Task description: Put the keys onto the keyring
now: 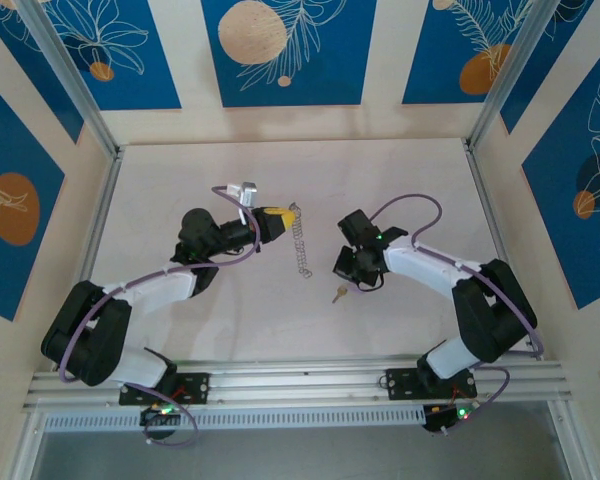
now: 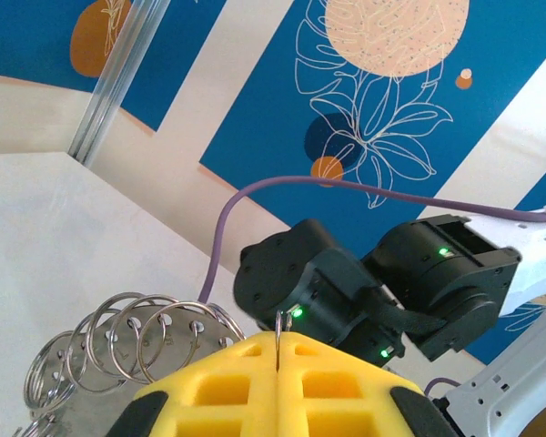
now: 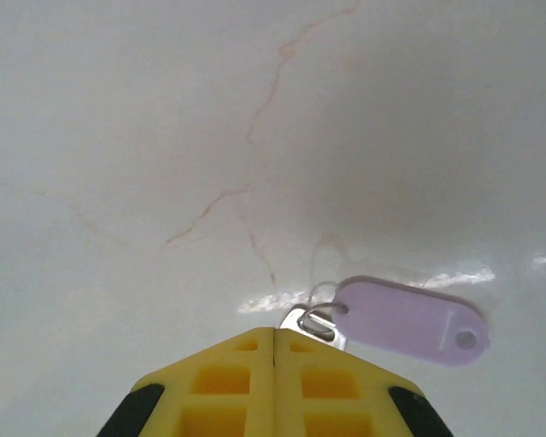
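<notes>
Pale tabletop (image 1: pixel 180 180) with faint reddish veins, boxed in by blue leaf-print panels (image 1: pixel 280 50). The keyring (image 1: pixel 302 248) hangs above mid-tabletop, a little toward the far edge. It is a silvery metal strip with small rings through its holes, strung out in a line toward the near edge (from the left wrist it reads as a coil of overlapping rings). Its far end is at the left gripper (image 2: pixel 279 350), whose yellow fingers are pressed together with a thin part of the keyring nipped in the seam. The key (image 3: pixel 396 320) lies flat a little closer to the near edge and right of the keyring, apart from it. It has a lilac plastic head, a small ring and a short silver metal end. The right gripper (image 3: pixel 273 335) is closed, finger against finger, tips down at the tabletop. The key's metal end pokes out from under the tips; whether it is actually pinched I cannot tell.
</notes>
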Robot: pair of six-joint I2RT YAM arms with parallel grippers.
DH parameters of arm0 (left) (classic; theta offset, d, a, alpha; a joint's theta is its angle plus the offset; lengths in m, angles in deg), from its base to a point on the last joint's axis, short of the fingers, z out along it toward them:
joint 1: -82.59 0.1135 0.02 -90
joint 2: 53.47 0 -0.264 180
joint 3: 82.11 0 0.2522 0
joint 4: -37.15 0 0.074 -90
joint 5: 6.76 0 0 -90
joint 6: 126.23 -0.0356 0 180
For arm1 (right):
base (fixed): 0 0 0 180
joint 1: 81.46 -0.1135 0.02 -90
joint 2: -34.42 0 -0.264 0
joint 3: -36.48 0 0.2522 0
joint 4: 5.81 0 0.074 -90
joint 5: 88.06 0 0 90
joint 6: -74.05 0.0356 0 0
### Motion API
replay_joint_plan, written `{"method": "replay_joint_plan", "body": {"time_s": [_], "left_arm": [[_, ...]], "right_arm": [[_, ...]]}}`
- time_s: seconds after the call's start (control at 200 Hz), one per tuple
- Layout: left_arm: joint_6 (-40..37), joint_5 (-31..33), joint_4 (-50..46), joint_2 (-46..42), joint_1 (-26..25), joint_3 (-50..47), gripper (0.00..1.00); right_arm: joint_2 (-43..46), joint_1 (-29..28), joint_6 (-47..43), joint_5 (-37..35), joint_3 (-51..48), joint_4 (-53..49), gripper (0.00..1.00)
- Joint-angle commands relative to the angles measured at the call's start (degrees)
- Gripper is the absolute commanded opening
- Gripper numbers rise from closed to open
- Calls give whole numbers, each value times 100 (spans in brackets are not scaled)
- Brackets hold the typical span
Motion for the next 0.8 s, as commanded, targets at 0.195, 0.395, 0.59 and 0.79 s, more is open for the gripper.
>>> {"method": "replay_joint_plan", "body": {"time_s": [0.195,0.395,0.59,0.79], "left_arm": [[34,-124,420,-81,-31,129,0],[57,-141,397,-33,-28,214,0],[77,-133,409,2,-40,250,0],[74,-139,379,31,-41,263,0]], "right_arm": [[304,-158,321,197,-432,-112,22],[295,-331,575,245,-821,62,37],[126,-244,511,228,-820,165,41],[-294,-10,291,290,-564,291,41]]}}
